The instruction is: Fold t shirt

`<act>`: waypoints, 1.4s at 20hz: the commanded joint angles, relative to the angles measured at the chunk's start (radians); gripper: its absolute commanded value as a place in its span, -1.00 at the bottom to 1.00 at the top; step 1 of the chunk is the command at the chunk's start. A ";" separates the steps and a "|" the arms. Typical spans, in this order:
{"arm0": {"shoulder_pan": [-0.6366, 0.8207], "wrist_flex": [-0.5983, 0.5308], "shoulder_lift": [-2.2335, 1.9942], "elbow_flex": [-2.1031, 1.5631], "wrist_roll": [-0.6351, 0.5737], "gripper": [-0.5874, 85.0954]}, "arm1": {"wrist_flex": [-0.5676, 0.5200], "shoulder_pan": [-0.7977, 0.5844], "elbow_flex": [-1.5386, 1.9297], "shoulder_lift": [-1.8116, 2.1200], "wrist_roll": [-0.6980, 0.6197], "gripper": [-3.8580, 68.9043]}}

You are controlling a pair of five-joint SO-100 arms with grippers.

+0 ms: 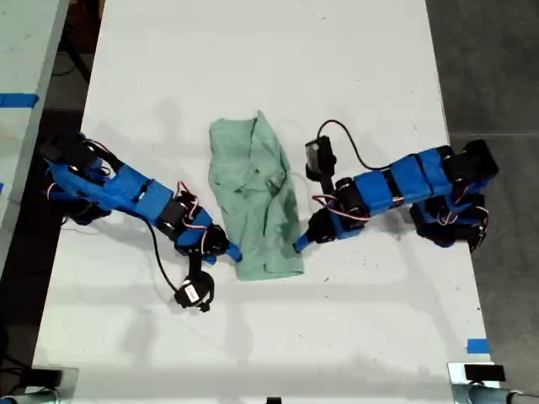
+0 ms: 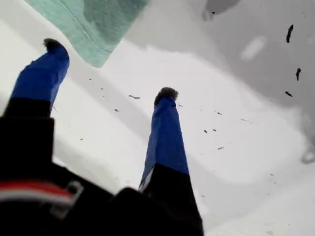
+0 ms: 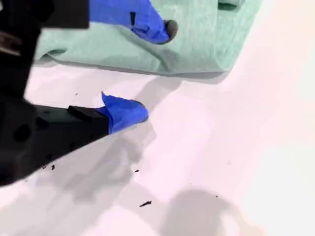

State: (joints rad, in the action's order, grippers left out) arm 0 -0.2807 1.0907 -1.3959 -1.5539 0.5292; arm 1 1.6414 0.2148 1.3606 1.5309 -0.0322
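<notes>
My first gripper [image 2: 110, 69] gapes just beside the t shirt [image 1: 255, 198].

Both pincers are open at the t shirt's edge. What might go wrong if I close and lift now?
My first pincer is open over bare table, with the t shirt corner beyond its fingertips; closing there would likely catch nothing. My second pincer straddles the shirt's edge, one finger over the cloth and one on the table; it may pinch only some layers, and lifting one side alone could drag and skew the wrinkled shirt.
</notes>
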 commanded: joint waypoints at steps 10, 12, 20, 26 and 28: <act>0.052 0.032 0.342 0.426 -0.055 -0.99 | -0.041 0.057 -0.193 -0.164 -0.015 0.04; 0.048 0.032 0.334 0.430 -0.055 -0.99 | -0.063 0.069 -0.212 -0.209 -0.008 -0.07; 0.029 0.043 0.325 0.451 -0.075 -0.99 | -0.155 0.083 -0.420 -0.459 -0.032 -0.38; 0.031 0.041 0.336 0.451 -0.086 -0.99 | -0.133 0.100 -0.420 -0.394 0.018 -0.02; 0.032 0.041 0.339 0.451 -0.087 -0.99 | -0.127 0.100 -0.422 -0.373 0.031 -0.02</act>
State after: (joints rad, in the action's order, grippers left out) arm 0 -0.2316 1.1336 -1.0431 -1.1689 0.4510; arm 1 1.5079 0.2991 1.0063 1.0584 -0.0215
